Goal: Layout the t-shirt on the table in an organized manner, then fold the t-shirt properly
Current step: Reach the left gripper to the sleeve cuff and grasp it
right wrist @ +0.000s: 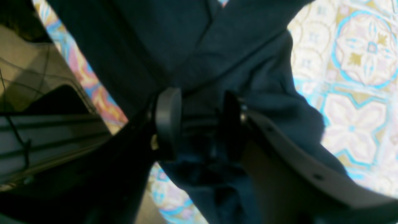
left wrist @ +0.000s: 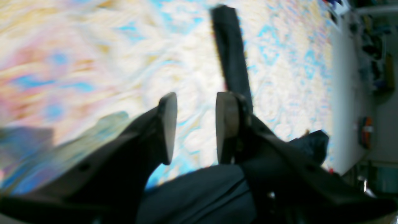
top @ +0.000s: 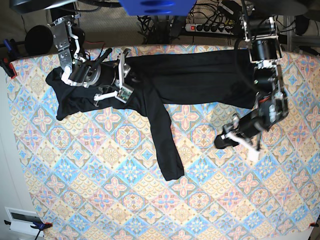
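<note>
Sprawling along the far edge of the table [top: 150, 210], the t-shirt [top: 190, 77] lies stretched sideways, its body a long black band under the power strip side, one sleeve [top: 165, 145] trailing from the middle of the garment toward the near edge, and a bunched mass of cloth at the end nearest the right arm. That bunch sits close to the table's corner, with some fabric heaped rather than flat.

The right gripper [top: 121, 75] rests over the t-shirt beside the sleeve's root. In the right wrist view its jaws stand apart with dark cloth lying between and beneath them, so no pinch is made; whether a fold clings to one pad cannot be told. The left gripper [left wrist: 194, 129] hovers just off the opposite end of the t-shirt, above bare patterned cloth, jaws parted and empty, with the sleeve visible beyond its tips.

The risks, as I judge them: if the right arm lifts away while fabric is snagged on a pad, the laid-out shoulder drags back into a heap. The bunched end could slide off the table's edge if tugged outward. A fold begun now would trap the slanting sleeve and the wrinkled end inside. The left arm's view is smeared, suggesting fast motion; a hurried grab there could catch the tablecloth with the garment.
</note>
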